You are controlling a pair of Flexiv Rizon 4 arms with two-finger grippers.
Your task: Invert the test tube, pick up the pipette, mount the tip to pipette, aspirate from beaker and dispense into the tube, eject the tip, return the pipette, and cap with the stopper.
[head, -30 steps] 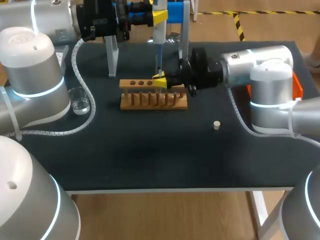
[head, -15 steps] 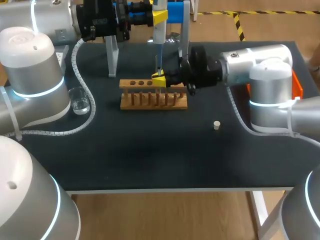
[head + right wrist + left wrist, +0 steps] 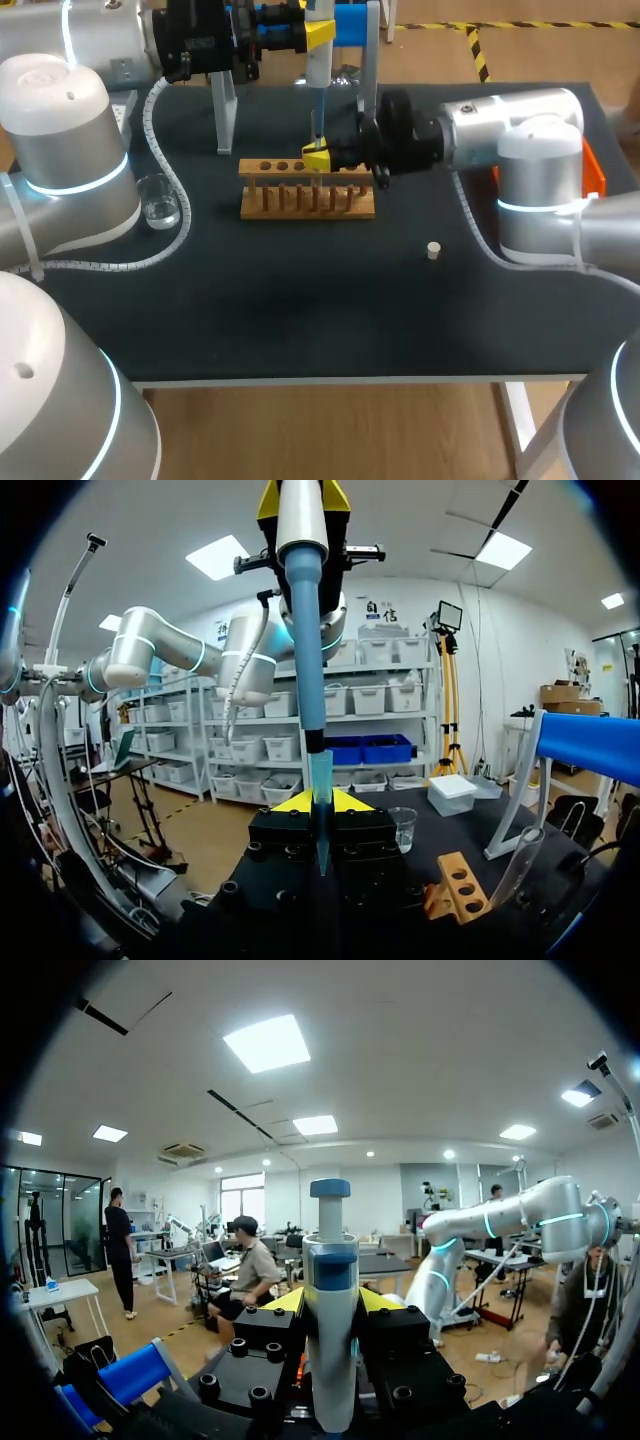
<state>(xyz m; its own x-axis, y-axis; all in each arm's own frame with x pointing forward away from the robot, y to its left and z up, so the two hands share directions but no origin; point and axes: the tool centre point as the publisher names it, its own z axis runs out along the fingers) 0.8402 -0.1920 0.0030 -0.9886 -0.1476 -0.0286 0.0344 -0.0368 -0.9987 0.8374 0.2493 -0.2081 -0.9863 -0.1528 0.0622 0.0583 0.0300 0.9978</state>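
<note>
White-blue pipette (image 3: pixel 330 1260) pinched upright in L hand (image 3: pixel 331 1305), tip (image 3: pixel 320 780) down at R hand (image 3: pixel 319 156), grip there unclear.

It was a laboratory. A dark counter (image 3: pixel 300 300) carried a wooden test tube rack (image 3: pixel 307 190), with a glass beaker (image 3: pixel 158 201) of clear liquid well to the rack's left, a small stopper (image 3: pixel 433 250) at its front right, and a pipette (image 3: pixel 317 70) upright above it.
</note>
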